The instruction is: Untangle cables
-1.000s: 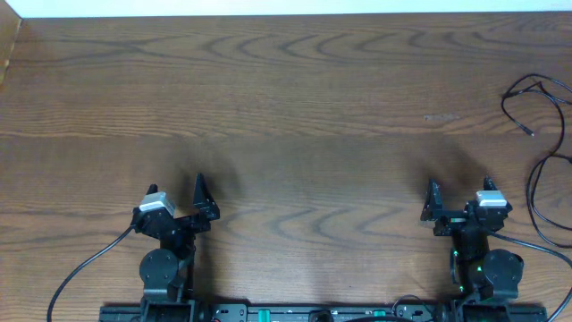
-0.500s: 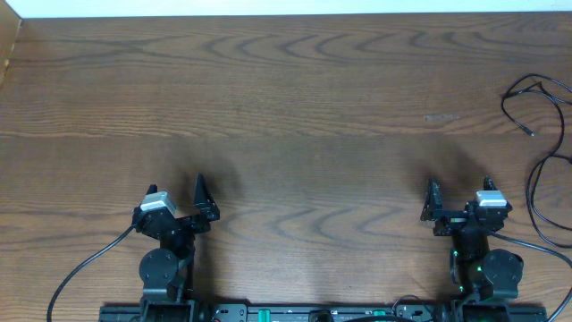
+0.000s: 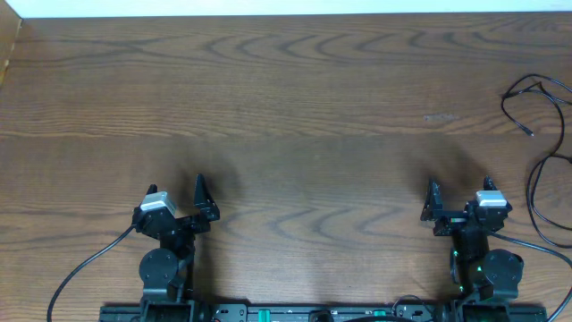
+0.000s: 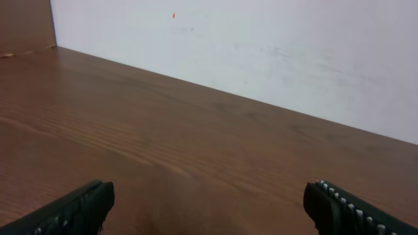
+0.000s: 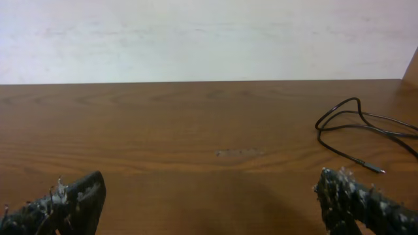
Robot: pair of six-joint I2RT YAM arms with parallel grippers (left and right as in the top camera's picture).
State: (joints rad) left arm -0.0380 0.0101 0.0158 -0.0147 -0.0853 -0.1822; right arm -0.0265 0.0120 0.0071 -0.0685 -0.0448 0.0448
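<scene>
A thin black cord lies in loose loops at the far right edge of the wooden table, and its small plug end points toward the near right. It also shows in the right wrist view, ahead and to the right. No white cord is in view. My left gripper is open wide and empty over bare wood at the near left. My right gripper is open wide and empty at the near right, well short of the cord.
Another black line curves along the right edge, nearer than the loops, and I cannot tell whether it belongs to the cord. A white wall bounds the table's far edge. Thick arm wires trail at the near edge.
</scene>
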